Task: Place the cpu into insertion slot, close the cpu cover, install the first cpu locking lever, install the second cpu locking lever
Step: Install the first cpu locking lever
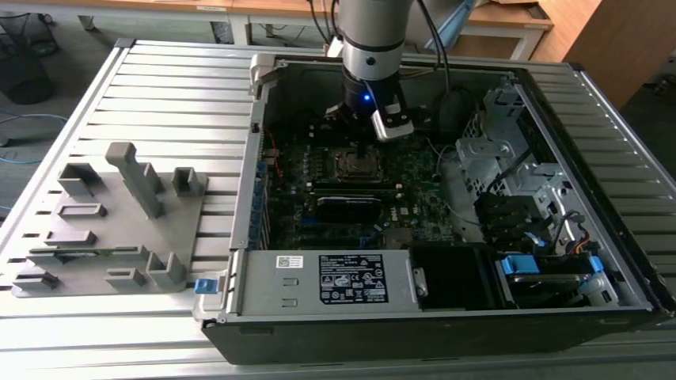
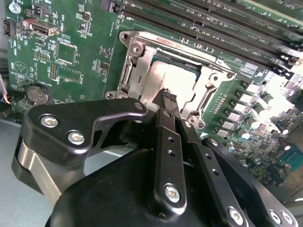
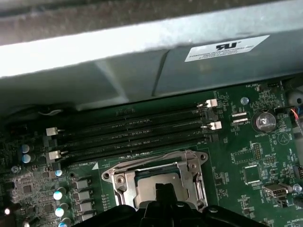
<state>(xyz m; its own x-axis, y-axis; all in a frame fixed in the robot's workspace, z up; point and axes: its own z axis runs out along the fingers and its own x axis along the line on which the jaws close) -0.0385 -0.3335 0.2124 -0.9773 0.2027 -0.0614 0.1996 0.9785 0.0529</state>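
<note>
Underneath, slatted metal table point(image 1: 158, 87)

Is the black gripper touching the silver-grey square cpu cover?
Cannot tell. In the second wrist view the gripper overlaps the cpu cover, hiding any gap or contact.

The chip point(image 2: 168, 78) is lying in the socket point(image 1: 357, 162) under the cover point(image 2: 134, 66), with the parts rack point(image 1: 111, 229) sitting at nine o'clock beside the computer case point(image 1: 243, 273).
</note>
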